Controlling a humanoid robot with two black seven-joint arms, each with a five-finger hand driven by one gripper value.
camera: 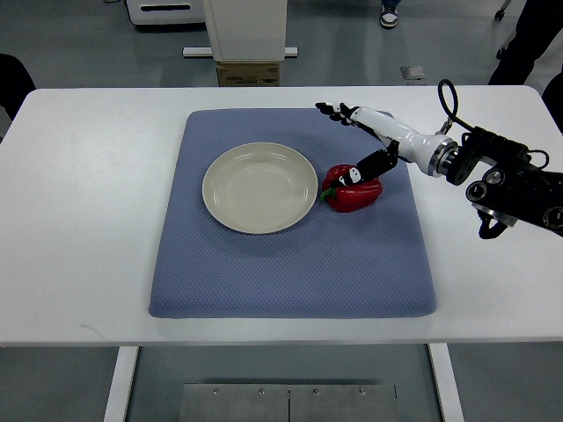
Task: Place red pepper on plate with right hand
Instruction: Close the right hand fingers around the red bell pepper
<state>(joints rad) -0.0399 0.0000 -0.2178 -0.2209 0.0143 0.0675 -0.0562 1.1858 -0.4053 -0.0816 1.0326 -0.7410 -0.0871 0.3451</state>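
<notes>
A red bell pepper [354,191] lies on the blue mat [290,264], just right of the cream plate [259,187] and touching or nearly touching its rim. The plate holds nothing. My right hand [339,142] reaches in from the right edge, above the far side of the pepper. Its black fingers [331,111] are stretched out towards the back of the mat, away from the pepper. The black thumb [362,167] points down and rests on the pepper's top. The hand is not closed around the pepper. No left arm shows.
The mat lies on a white table [79,220]. Behind the table stands a white machine base with a cardboard box [248,72]. A person's shoe [389,14] and dark trouser legs [528,40] show at the top right.
</notes>
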